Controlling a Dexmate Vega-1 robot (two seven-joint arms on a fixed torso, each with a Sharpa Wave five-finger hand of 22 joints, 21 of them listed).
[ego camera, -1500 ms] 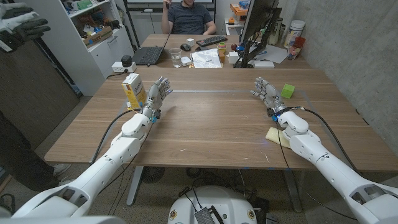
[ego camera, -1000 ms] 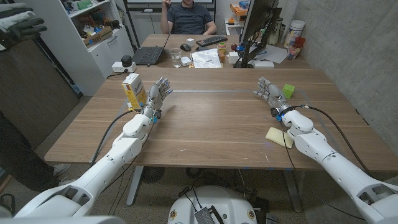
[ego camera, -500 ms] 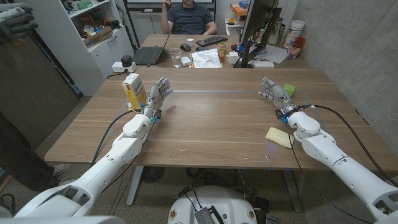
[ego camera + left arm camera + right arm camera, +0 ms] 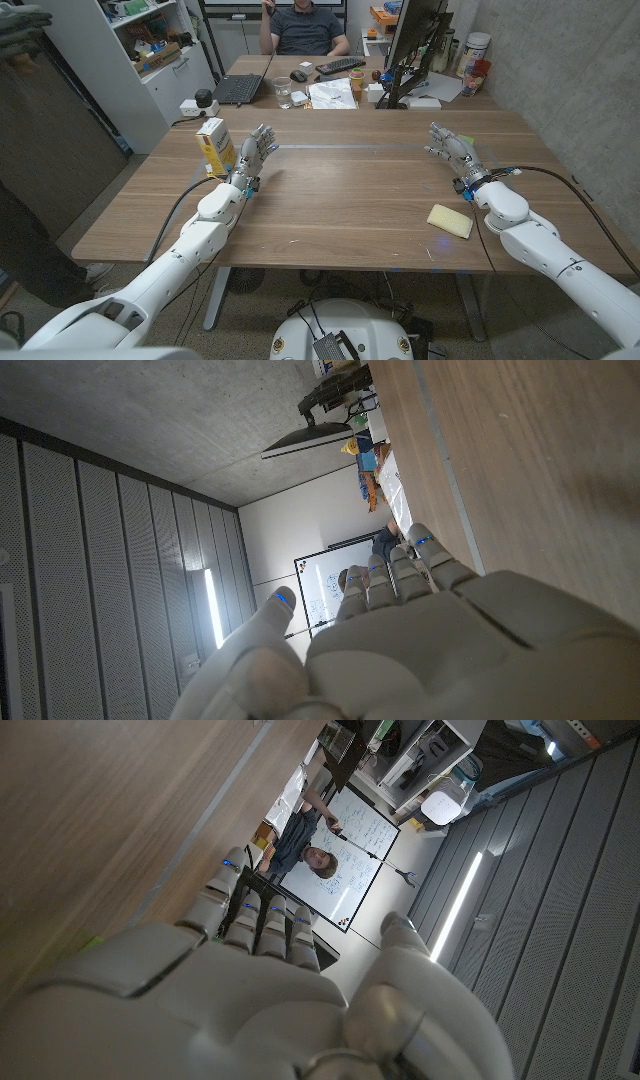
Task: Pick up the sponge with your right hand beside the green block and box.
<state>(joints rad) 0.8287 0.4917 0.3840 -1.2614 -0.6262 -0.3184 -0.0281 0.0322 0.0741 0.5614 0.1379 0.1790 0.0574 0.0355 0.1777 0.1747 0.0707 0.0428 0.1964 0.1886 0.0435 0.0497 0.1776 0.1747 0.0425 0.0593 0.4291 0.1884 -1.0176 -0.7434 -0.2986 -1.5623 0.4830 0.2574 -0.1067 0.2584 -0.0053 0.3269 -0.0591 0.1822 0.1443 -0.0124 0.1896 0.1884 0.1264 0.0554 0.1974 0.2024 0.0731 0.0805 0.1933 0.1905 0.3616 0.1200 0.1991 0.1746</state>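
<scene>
A yellow sponge (image 4: 450, 221) lies flat near the table's front right edge. My right hand (image 4: 452, 150) stands beyond it, fingers apart and pointing away, holding nothing; its wrist is just right of the sponge. The green block (image 4: 467, 141) shows as a sliver behind those fingers. A yellow and white box (image 4: 215, 145) stands upright at the left, with my left hand (image 4: 255, 153) close beside it, fingers spread and empty. In the wrist views the left hand (image 4: 420, 640) and the right hand (image 4: 250, 1000) show their palms with fingers stretched out over bare wood.
At the far end of the table (image 4: 340, 200) are a laptop (image 4: 238, 88), a glass (image 4: 283, 95), a keyboard (image 4: 340, 66) and a monitor (image 4: 415, 40). A person (image 4: 305, 25) sits behind them. A black cable (image 4: 560, 180) loops off my right wrist.
My right arm has swung to the right, uncovering the sponge it partly hid. Its hand now stands in front of the green block. The left arm and box have not moved.
</scene>
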